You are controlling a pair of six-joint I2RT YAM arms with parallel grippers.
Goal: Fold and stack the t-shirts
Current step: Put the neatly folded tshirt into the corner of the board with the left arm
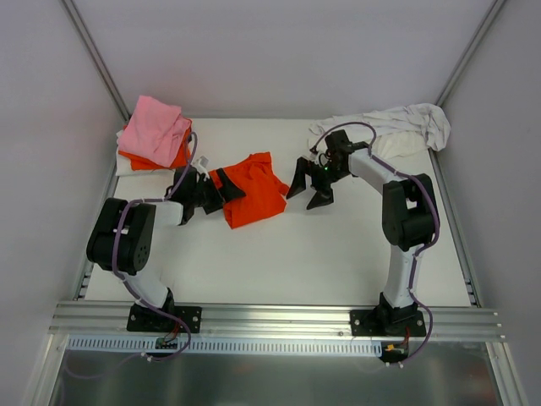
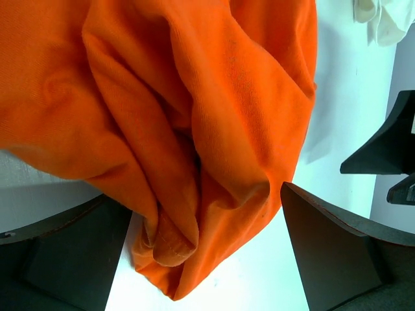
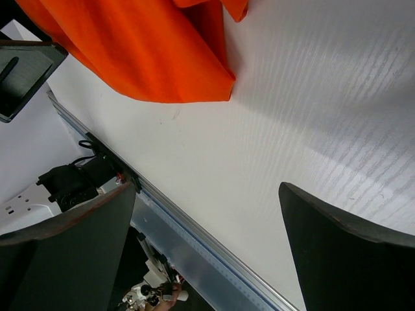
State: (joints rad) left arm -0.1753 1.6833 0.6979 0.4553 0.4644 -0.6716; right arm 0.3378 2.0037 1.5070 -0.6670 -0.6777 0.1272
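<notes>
A crumpled bright orange t-shirt (image 1: 254, 190) lies mid-table. My left gripper (image 1: 221, 188) stands open at its left edge. In the left wrist view a bunched corner of the orange t-shirt (image 2: 194, 129) hangs between the wide-apart fingers (image 2: 65, 259), and the jaws are not closed on it. My right gripper (image 1: 308, 186) is open just right of the shirt, over bare table with nothing between its fingers. The right wrist view has the orange t-shirt (image 3: 142, 45) at its top left. At the back left a folded pink t-shirt (image 1: 156, 127) tops an orange one (image 1: 179, 157).
A rumpled white t-shirt (image 1: 397, 127) lies at the back right corner, its edge showing as white cloth (image 2: 389, 16). White cloth (image 1: 127, 166) peeks from under the left stack. Walls close the table's sides and back. A metal rail (image 1: 270, 317) runs along the front.
</notes>
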